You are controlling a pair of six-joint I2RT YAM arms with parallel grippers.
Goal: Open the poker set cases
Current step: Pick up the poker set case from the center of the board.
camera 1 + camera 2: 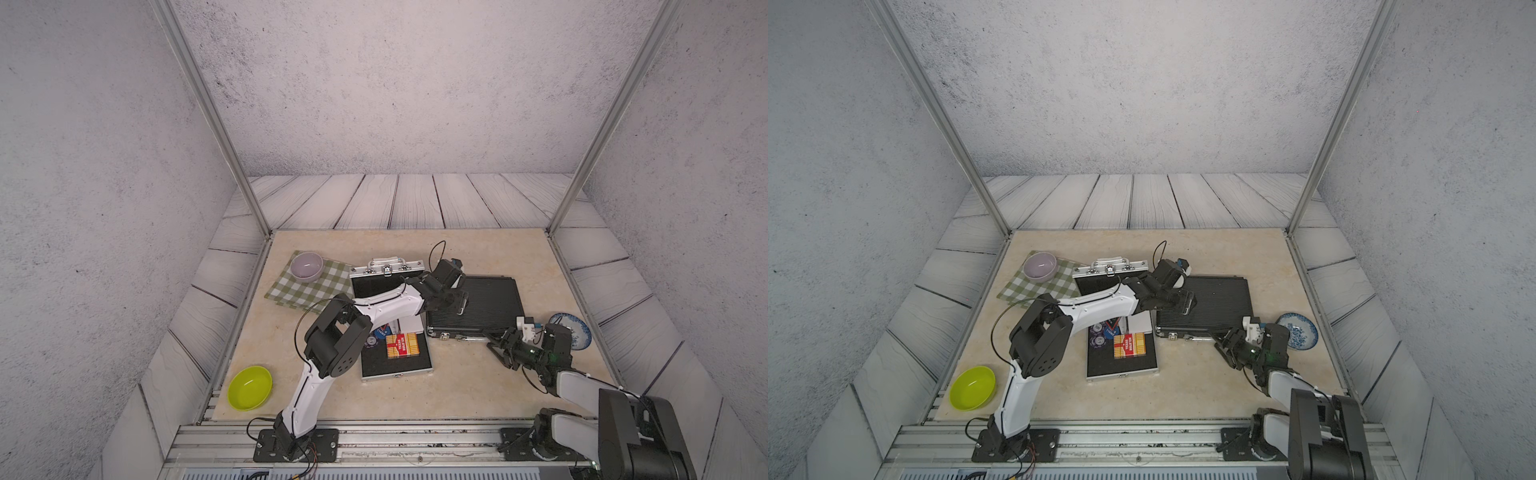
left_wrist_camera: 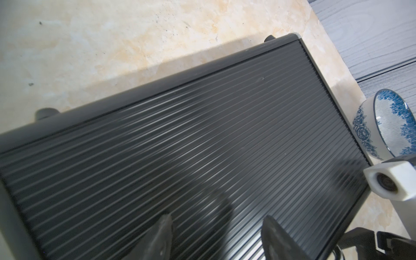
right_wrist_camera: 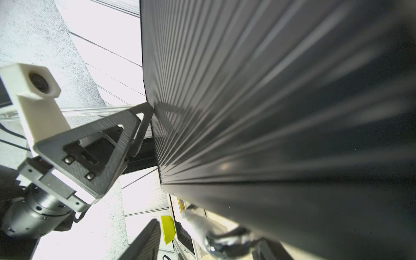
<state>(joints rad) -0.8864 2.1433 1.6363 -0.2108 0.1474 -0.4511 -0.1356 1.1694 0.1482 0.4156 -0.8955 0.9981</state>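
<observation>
On the tabletop (image 1: 478, 386), the smaller case (image 1: 395, 368), a card box (image 1: 401, 345) in it, lies left of the larger case (image 1: 490, 303), with a bowl (image 1: 306, 266) on a cloth (image 1: 332, 284) behind-left, a second bowl (image 1: 249, 387) front-left, a dish (image 1: 582, 332) far right.

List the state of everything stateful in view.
silver poker case: open, chips and card box inside.
black poker case: shut, flat on table.
left hand: open, tips on black poker case.
right hand: at black poker case front edge; grip unclear.
purple bowl: upright, empty.
green bowl: upright, empty.
blue-patterned bowl: empty.
</observation>
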